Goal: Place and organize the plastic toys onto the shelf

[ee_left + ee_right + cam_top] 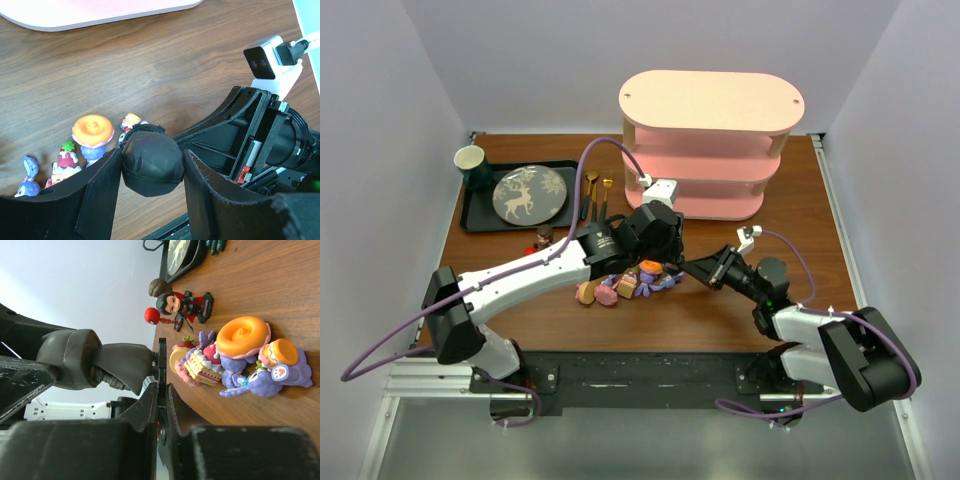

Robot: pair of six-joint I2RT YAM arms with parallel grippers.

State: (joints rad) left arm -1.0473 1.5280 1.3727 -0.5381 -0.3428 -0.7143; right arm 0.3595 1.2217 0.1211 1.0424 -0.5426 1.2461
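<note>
Handover step: left jaws clamp dark round toy (pixel 152 167); right jaws closing on its thin base, near toy cluster (pixel 630 283). Next: left jaws let go.

The pink shelf (pixel 705 165) has a pale top; the dark toy (pixel 150 162) looks plain black. At ten o'clock, a black tray (pixel 469 222) carries a grey plate (pixel 552 186) patterned with a white deer.

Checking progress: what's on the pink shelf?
The pink three-tier shelf has a bare pale top. Nothing shows along the open tier fronts; deeper in is hidden by the levels above.
</note>
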